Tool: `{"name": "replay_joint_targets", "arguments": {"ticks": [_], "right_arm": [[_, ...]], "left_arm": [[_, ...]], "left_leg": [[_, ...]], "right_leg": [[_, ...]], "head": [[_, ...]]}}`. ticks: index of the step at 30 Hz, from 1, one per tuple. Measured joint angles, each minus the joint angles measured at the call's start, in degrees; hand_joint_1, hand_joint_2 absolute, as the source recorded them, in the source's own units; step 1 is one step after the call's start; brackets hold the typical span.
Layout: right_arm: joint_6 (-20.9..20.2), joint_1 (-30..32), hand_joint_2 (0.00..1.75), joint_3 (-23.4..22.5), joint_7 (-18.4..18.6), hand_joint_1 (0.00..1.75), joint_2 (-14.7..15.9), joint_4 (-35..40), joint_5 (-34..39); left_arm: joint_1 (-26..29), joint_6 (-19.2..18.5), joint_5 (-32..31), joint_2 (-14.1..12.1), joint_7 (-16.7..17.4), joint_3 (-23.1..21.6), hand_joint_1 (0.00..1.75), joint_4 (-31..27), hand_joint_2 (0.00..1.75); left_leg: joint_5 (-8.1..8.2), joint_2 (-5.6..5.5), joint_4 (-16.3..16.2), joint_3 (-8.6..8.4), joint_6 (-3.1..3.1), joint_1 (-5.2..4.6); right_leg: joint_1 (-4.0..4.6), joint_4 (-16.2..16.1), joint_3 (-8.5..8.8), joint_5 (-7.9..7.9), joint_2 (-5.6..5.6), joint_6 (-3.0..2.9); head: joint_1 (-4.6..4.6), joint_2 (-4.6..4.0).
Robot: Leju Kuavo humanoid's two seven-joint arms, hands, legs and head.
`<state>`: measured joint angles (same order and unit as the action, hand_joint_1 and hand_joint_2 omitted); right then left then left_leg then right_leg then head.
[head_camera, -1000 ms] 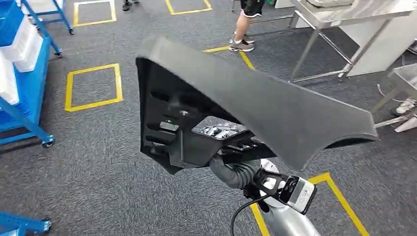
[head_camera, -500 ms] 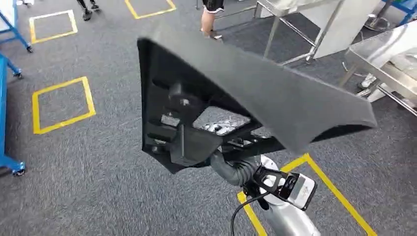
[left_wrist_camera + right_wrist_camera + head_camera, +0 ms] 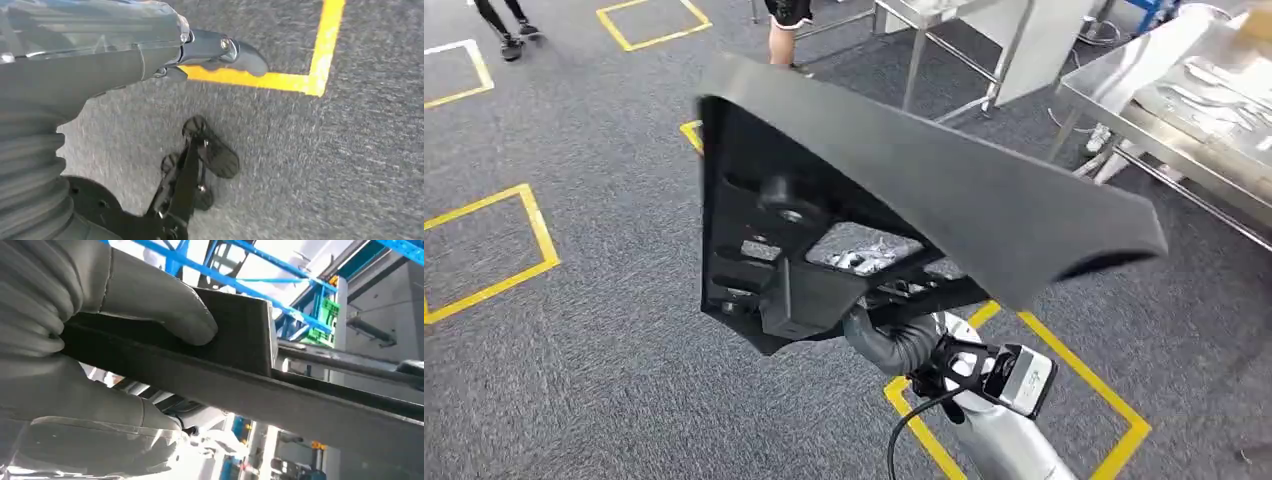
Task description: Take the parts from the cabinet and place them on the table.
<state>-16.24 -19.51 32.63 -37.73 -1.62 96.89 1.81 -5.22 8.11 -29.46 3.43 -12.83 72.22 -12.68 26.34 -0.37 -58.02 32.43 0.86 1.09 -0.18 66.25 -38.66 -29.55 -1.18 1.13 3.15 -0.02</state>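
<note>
A large black moulded part [image 3: 964,200], a curved panel with brackets on its underside, fills the middle of the head view. My right hand [image 3: 869,255] holds it up from below and shows through an opening in the part. In the right wrist view the grey thumb [image 3: 165,315] presses on the part's flat edge [image 3: 240,370], gripping it firmly. My left hand [image 3: 150,50] hangs over the grey carpet with its fingers [image 3: 240,52] stretched out and nothing in it.
A steel table [image 3: 1184,110] with metal pieces on it stands at the right. Another steel table [image 3: 984,20] is farther back. A person's legs [image 3: 784,20] stand beside it, and other feet [image 3: 499,25] are at the far left. Yellow tape squares [image 3: 484,250] mark the carpet.
The whole view has turned: the blue racks have left the picture on the left and the steel tables have come in at the right. The black part stays held in my right hand.
</note>
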Motion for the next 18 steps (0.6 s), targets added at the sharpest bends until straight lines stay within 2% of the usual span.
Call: {"name": "replay_joint_targets", "arguments": {"ticks": [1, 2, 3, 4, 5, 6, 7, 8, 12, 13, 14, 15, 16, 17, 18], "right_arm": [[0.07, 0.0, 1.75, 0.07, 0.0, 1.75, -0.09, -0.18, -0.02], [0.13, 0.02, 1.75, 0.2, 0.0, 1.75, -0.09, -0.39, -0.11], [0.42, 0.02, 1.75, 0.48, 0.02, 1.75, -0.09, -0.63, -0.35], [0.66, 0.01, 1.75, 0.7, 0.13, 1.75, -0.09, -0.74, -0.57], [0.9, 0.01, 1.75, 0.85, 0.22, 1.75, -0.09, -0.81, -0.74], [0.98, 0.0, 1.75, 0.96, 0.31, 1.75, -0.13, -0.81, -0.83], [1.01, -0.09, 1.75, 1.0, 0.44, 1.75, -0.17, -0.81, -0.83], [1.05, -0.3, 1.75, 1.05, 0.5, 1.75, -0.2, -0.81, -0.87], [1.66, -1.05, 1.75, 1.57, 1.11, 1.75, -0.52, -0.81, -1.99], [1.79, -1.18, 1.75, 1.68, 1.11, 1.75, -0.72, -0.79, -2.1], [1.95, -1.53, 1.75, 1.86, 1.14, 1.75, -0.96, -0.79, -2.19], [1.99, -1.92, 1.75, 1.99, 1.22, 1.75, -1.33, -0.81, -2.23], [1.99, -1.98, 1.75, 2.12, 1.25, 1.75, -1.44, -0.83, -2.23], [1.99, -1.96, 1.75, 2.25, 1.27, 1.75, -1.46, -0.85, -2.27], [1.99, -1.94, 1.75, 2.38, 1.31, 1.75, -1.46, -1.0, -2.34]], "left_arm": [[0.15, 0.0, 0.0, -0.02, 0.0, 0.07, 0.0, 0.0, 1.75], [0.24, 0.0, 0.0, -0.09, 0.0, 0.11, 0.0, 0.0, 1.75], [0.29, 0.0, 0.0, -0.18, 0.02, 0.11, 0.0, 0.0, 1.75], [0.27, 0.0, 0.0, -0.2, 0.02, 0.11, 0.0, 0.0, 1.75], [0.2, 0.0, 0.0, -0.17, 0.02, 0.11, 0.0, 0.0, 1.75], [0.12, -0.02, 0.0, -0.17, 0.02, 0.11, 0.0, 0.0, 1.75], [0.07, -0.07, 0.0, -0.17, 0.02, 0.11, 0.0, 0.0, 1.75], [0.04, -0.13, 0.0, -0.17, 0.04, 0.11, 0.0, 0.0, 1.75], [-0.2, -0.22, 0.04, -0.17, 0.24, 0.13, 0.0, 0.0, 1.75], [-0.39, -0.28, 0.04, -0.2, 0.24, 0.13, 0.0, 0.0, 1.75], [-0.5, -0.31, 0.07, -0.2, 0.24, 0.11, 0.0, 0.0, 1.75], [-0.39, -0.37, 0.04, -0.15, 0.31, 0.11, 0.0, 0.0, 1.75], [-0.31, -0.33, -0.07, -0.15, 0.33, 0.11, 0.0, 0.0, 1.75], [-0.2, -0.31, -0.07, -0.18, 0.35, 0.11, 0.0, 0.0, 1.75], [-0.02, -0.31, -0.07, -0.2, 0.35, 0.11, 0.0, 0.0, 1.75]], "left_leg": [[0.06, 0.71, -0.01, 0.02, 0.08, -0.15], [0.14, 1.39, -0.02, 0.04, 0.16, -0.22], [0.23, 2.22, -0.03, 0.03, 0.16, -0.29], [0.29, 2.79, -0.04, -0.02, 0.12, -0.33], [0.37, 3.29, -0.03, -0.12, 0.06, -0.37], [0.49, 3.85, -0.03, -0.32, -0.06, -0.41], [0.63, 4.29, -0.02, -0.58, -0.22, -0.43], [0.76, 4.72, 0.06, -0.74, -0.47, -0.58], [1.12, 6.73, 0.46, -1.42, -1.8, -0.61], [1.55, 6.47, 0.16, -1.35, -2.09, -0.43], [2.65, 3.76, -1.38, -0.99, -2.21, -0.39], [4.86, 2.03, -5.14, 0.73, -2.24, -0.17], [7.15, 1.22, -10.04, 3.2, -2.39, -0.16], [8.75, 0.91, -14.49, 5.54, -2.56, -0.16], [9.27, 0.87, -17.58, 7.34, -2.66, -0.17]], "right_leg": [[-0.18, 4.42, -2.27, -1.8, 0.4, 0.18], [-0.27, 7.67, -4.03, -2.86, 0.53, 0.28], [-0.33, 9.41, -5.07, -2.81, 0.59, 0.35], [-0.37, 8.21, -4.54, -1.6, 0.66, 0.3], [-0.37, 5.24, -3.04, 0.17, 0.85, 0.16], [-0.28, -0.05, -0.18, 2.69, 1.46, -0.13], [-0.01, -5.25, 2.79, 4.72, 2.89, -0.55], [0.76, -7.59, 3.89, 3.84, 5.73, -1.16], [1.13, -8.22, 3.8, 4.25, 3.2, -1.97], [0.16, -9.06, 4.54, 4.77, 2.51, -2.4], [0.33, -9.43, 4.72, 4.84, 2.1, -2.72], [0.33, -9.36, 4.77, 4.92, 1.7, -2.99], [0.35, -9.34, 4.77, 4.87, 0.93, -3.09], [0.44, -9.31, 4.74, 4.82, 0.25, -3.18], [0.51, -9.22, 4.73, 4.81, -0.58, -3.19]], "head": [[0.0, 0.0], [0.0, 0.0], [0.0, 0.0], [0.0, 0.0], [0.0, 0.0], [0.0, 0.0], [0.0, 0.0], [0.0, 0.0], [0.0, 0.0], [0.02, 0.0], [0.0, 0.0], [0.02, 0.0], [0.02, 0.0], [0.0, 0.0], [0.02, 0.0]]}}
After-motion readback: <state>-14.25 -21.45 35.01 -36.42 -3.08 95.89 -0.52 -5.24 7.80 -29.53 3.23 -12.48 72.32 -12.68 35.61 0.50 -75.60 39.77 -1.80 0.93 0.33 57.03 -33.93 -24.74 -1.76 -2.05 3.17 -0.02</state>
